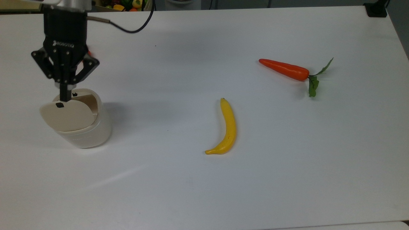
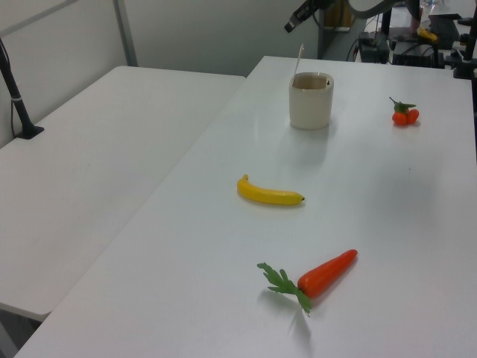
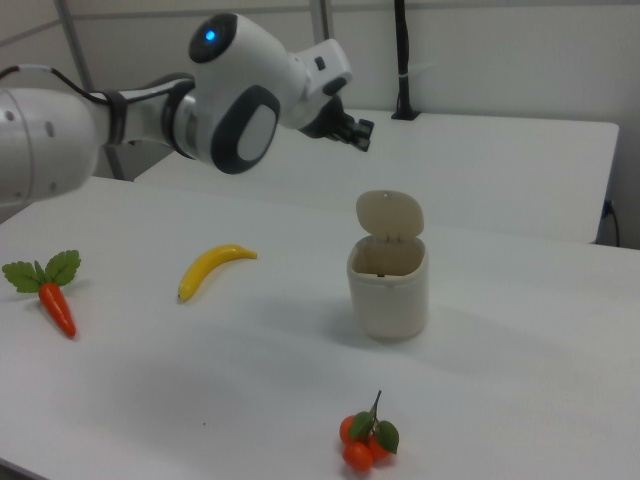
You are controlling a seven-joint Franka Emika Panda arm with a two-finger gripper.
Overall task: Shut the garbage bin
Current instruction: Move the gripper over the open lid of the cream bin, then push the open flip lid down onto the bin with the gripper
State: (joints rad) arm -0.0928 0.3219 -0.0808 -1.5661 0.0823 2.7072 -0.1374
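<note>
The garbage bin [image 1: 88,134] is a cream-white tub at the top view's left. Its beige lid [image 1: 65,115] with a small black square mark stands raised, so the inside shows. In the right view the lid [image 3: 390,214] is upright above the bin [image 3: 388,292]. From the left view the lid [image 2: 299,59] appears edge-on at the bin's left rim. My gripper [image 1: 65,95] is shut with nothing in it. In the top view it hangs over the bin's far rim, its tip just above the lid's black mark. In the right view the gripper [image 3: 358,134] is above and left of the lid, apart from it.
A yellow banana [image 1: 227,127] lies mid-table and an orange carrot [image 1: 284,69] with green leaves at the top view's right. A cluster of small oranges [image 3: 365,443] sits in front of the bin in the right view. A second white table [image 2: 89,164] adjoins.
</note>
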